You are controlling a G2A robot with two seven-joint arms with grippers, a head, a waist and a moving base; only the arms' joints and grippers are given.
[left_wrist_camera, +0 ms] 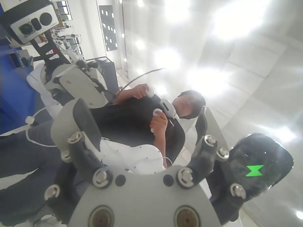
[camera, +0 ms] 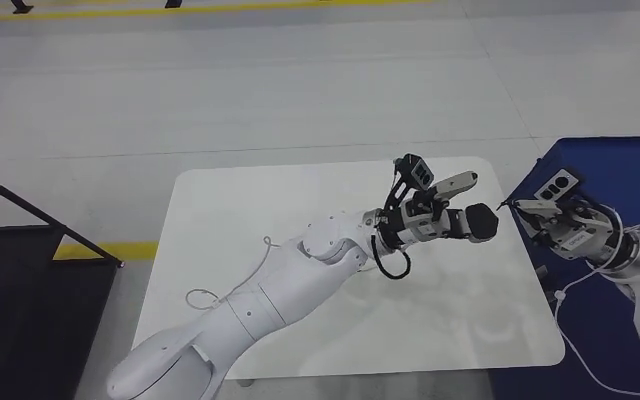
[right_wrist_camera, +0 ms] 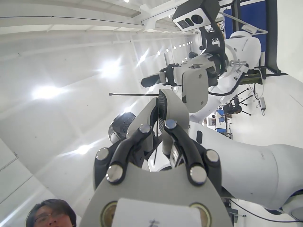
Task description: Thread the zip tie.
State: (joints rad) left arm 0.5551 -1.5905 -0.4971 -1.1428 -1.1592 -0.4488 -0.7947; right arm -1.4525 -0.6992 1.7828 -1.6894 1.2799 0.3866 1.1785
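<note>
The right gripper (right_wrist_camera: 158,100), smooth grey plastic with ribbed black pads, is clamped on a thin black plastic zip tie (right_wrist_camera: 132,94), just off the right edge of the white, round-cornered table (camera: 250,210). The strap sticks out straight from the fingers, with a small thicker nub at its tip. The left gripper (left_wrist_camera: 142,111) stands spread wide with nothing in it, above the table near that same edge. Beside it, a glossy black dome (left_wrist_camera: 267,152) bears a green bow-tie mark.

You've got a white table (camera: 250,220) on pale grey floor (camera: 300,80), yellow tape line (camera: 200,8) far off, blue mat (camera: 590,320) beside it, and bright ceiling lights (left_wrist_camera: 177,8).
</note>
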